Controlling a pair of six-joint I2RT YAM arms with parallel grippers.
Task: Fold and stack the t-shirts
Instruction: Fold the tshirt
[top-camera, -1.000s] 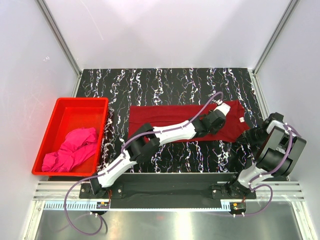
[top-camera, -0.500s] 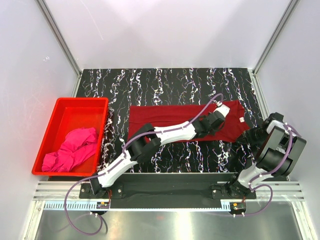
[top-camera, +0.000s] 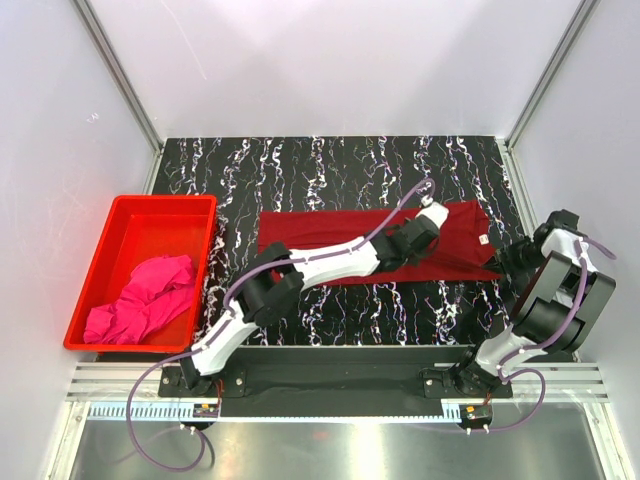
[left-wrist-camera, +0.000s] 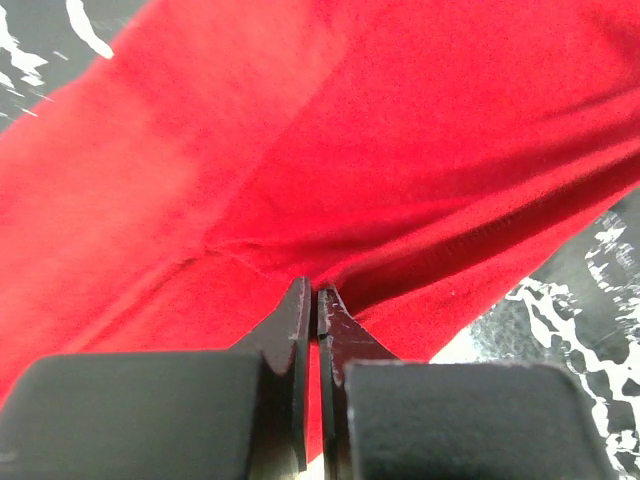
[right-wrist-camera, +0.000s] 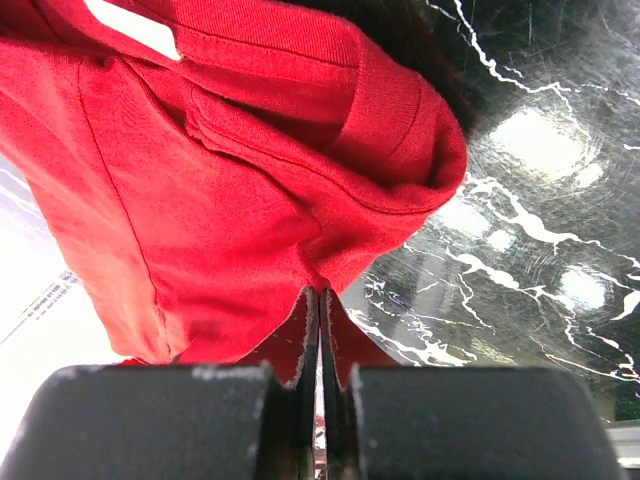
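**A:** Left gripper (left-wrist-camera: 318, 300) first: what is it doing?

**B:** It is pinched closed on a fold of the crimson t-shirt (top-camera: 320, 232), with red cloth caught between the tips.

**A:** Lay the scene out, with 12 o'clock as the side away from the arm bases.

**B:** At 9 o'clock the red bin (top-camera: 165, 199) holds the pink t-shirt (top-camera: 145, 300), crumpled and not yet folded. The crimson t-shirt lies as a long band across the middle of the table (top-camera: 330, 165), running from 9 to 3, with its neck label (right-wrist-camera: 135, 25) at the 3 o'clock end. The left gripper bites the shirt just inside that end. The right gripper (right-wrist-camera: 320, 295) is also closed on cloth, at the shirt's edge by the collar, which bunches up from the table.

**A:** How should the fold go?

**B:** I'd raise both pinches together and level, then carry the collar end toward 9 o'clock. Keep the cloth taut between them so the layer underneath isn't dragged. Let go only when the edges line up.

**A:** And compared with a second ago?

**B:** The left jaws were apart over the shirt then, and now they grip it. That gripper has also moved slightly toward 12. The right wrist has swung toward 12 too, and the shirt's corner near 4 o'clock is spread outward. The bin and the pink t-shirt are unchanged.
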